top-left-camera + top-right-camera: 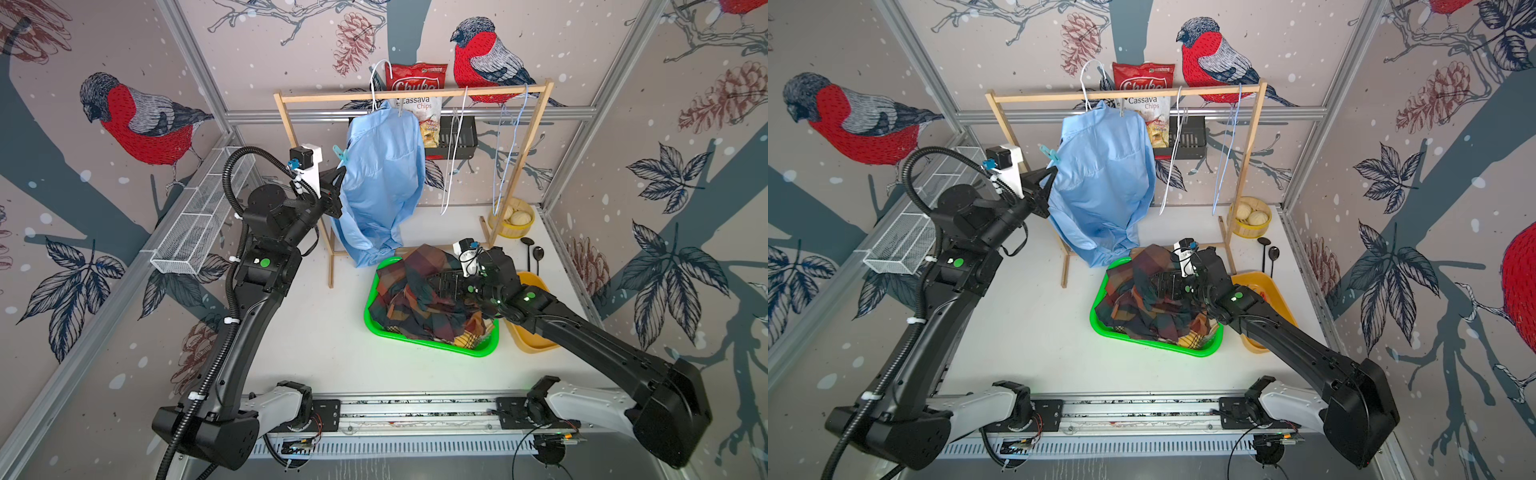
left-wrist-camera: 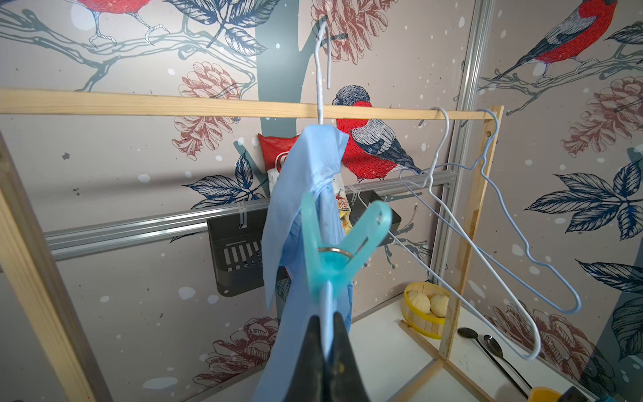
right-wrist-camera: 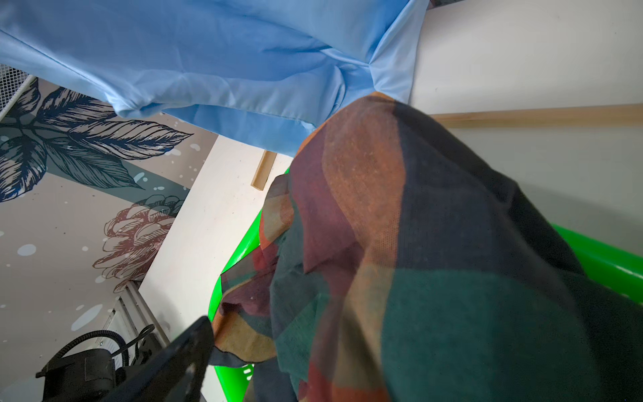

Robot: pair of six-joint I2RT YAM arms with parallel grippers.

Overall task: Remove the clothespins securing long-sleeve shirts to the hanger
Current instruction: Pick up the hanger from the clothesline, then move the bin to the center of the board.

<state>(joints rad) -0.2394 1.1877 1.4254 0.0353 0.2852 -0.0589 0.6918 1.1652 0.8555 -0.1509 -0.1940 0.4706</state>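
Note:
A light blue shirt (image 1: 382, 174) (image 1: 1100, 178) hangs on a white wire hanger (image 2: 322, 69) from the wooden rack. A teal clothespin (image 2: 330, 257) (image 1: 340, 153) sits at its left shoulder. My left gripper (image 2: 327, 323) (image 1: 338, 172) is shut on the shirt's edge just below the pin's jaw end, and the pin's handles spread in a V away from the gripper. A small pale clothespin (image 1: 400, 110) shows by the collar. The dark plaid shirt (image 1: 419, 291) (image 3: 417, 243) is heaped in the green basket (image 1: 415, 341) over a yellow plaid shirt (image 1: 469, 338). My right gripper (image 1: 442, 282) is open above the heap, with one finger (image 3: 188, 348) showing.
The wooden rack (image 1: 415, 94) also carries an empty white hanger (image 1: 455, 145) and an empty blue hanger (image 1: 511, 145). A yellow tub (image 1: 536, 344), a steamer of buns (image 1: 513, 218) and two spoons (image 1: 536, 253) stand at the right. A wire tray (image 1: 199, 216) lines the left wall.

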